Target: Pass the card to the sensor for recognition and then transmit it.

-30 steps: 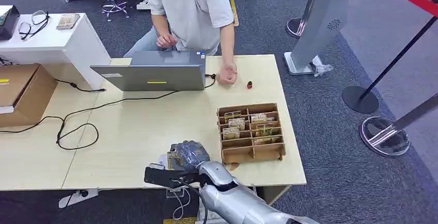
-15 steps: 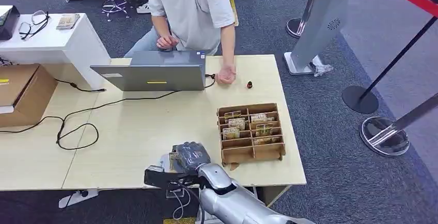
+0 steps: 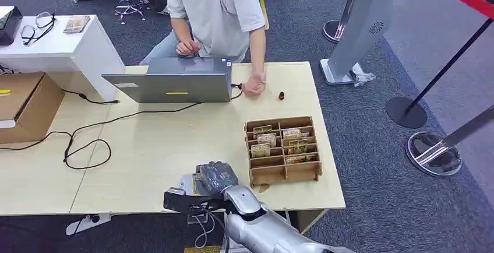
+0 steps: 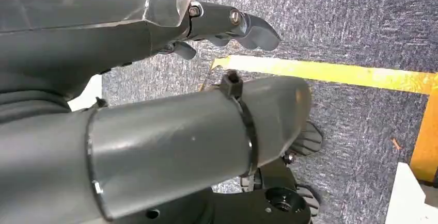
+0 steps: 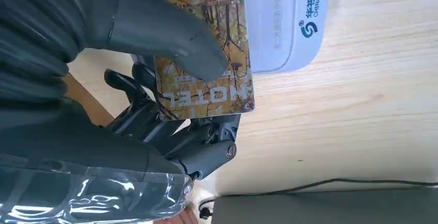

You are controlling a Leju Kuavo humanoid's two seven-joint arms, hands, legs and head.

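1. Right hand [image 3: 213, 178], at the near edge of the table [image 3: 151, 148], pinches the card [image 5: 206, 64] between its thumb and darker fingers [image 5: 170, 131]; the card reads "HOTEL" and partly overlaps the white sensor [image 5: 281, 22] lying flat on the tabletop.
2. Left hand [image 4: 227, 22] hangs over grey carpet with a yellow floor line [image 4: 330, 72]; its fingers are apart and grasp nothing.
3. Across the far side of the table, a person [image 3: 215, 8] in a pale shirt sits behind a grey laptop [image 3: 172, 81].
4. To the right of the right hand stands a cardboard organiser [image 3: 283, 148] with more cards upright in its compartments.
5. On the table's left half lies a looped black cable [image 3: 87, 142].
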